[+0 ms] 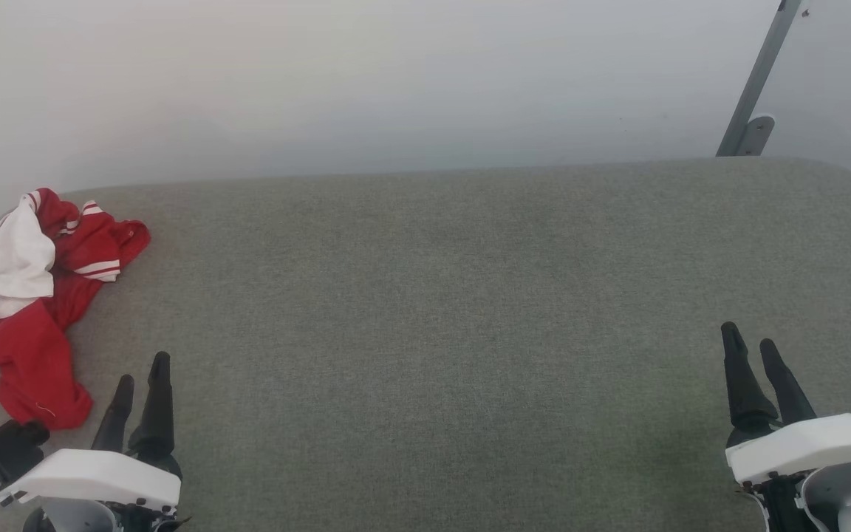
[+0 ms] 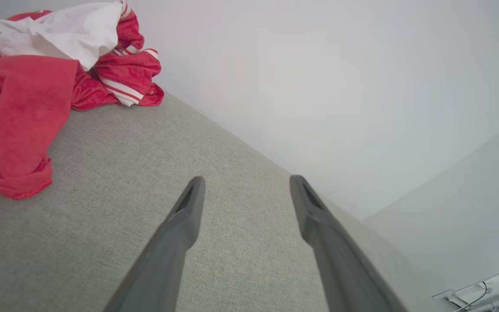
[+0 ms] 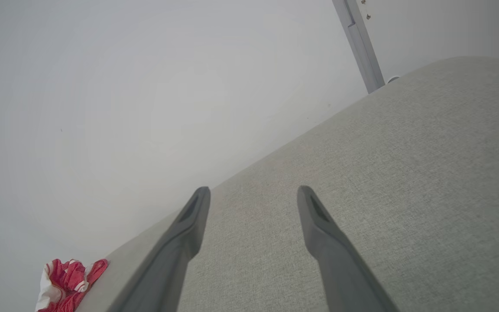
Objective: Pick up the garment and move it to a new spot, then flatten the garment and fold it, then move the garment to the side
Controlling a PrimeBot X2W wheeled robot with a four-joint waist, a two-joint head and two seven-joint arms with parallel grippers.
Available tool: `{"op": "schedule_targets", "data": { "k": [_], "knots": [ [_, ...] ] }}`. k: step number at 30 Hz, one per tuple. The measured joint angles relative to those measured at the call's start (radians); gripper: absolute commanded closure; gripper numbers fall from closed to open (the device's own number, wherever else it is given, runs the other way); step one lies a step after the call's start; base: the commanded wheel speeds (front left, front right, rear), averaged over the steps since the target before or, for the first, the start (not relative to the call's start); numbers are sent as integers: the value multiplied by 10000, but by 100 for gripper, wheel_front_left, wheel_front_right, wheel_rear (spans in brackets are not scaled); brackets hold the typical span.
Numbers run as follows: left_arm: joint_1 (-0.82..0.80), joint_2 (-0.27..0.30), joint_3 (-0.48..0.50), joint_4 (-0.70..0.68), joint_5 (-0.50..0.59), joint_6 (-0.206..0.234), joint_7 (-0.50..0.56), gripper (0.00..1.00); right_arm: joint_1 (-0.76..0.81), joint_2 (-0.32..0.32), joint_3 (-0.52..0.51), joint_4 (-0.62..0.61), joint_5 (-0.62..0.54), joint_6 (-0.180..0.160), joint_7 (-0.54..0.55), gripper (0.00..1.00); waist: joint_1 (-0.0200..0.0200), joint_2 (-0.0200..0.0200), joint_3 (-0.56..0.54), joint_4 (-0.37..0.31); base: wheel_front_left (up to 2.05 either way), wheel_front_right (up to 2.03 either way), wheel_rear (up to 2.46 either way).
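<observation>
My left gripper, right gripper: jaws spread wide, holding nothing. Garment crumpled at frame's left, soft red-white jersey on grey woven surface.

A grey fabric top is spreading ahead of the right pincer, a pale wall and slanted post rising beyond.

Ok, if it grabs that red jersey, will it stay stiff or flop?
Probably floppy: the jersey lies crumpled in soft folds. Likely light, since the cloth looks thin. One pinch may lift only a layer, with the rest trailing.
</observation>
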Motion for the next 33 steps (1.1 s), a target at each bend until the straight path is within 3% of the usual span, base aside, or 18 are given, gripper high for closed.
{"op": "schedule_targets", "data": {
  "k": [33],
  "knots": [
    [50,449,-105,84,2821,-265,-800,0,146,27,-63,-780,-3392,27,-351,0,0,0,-88,-46,0,0,0]
  ]
}}
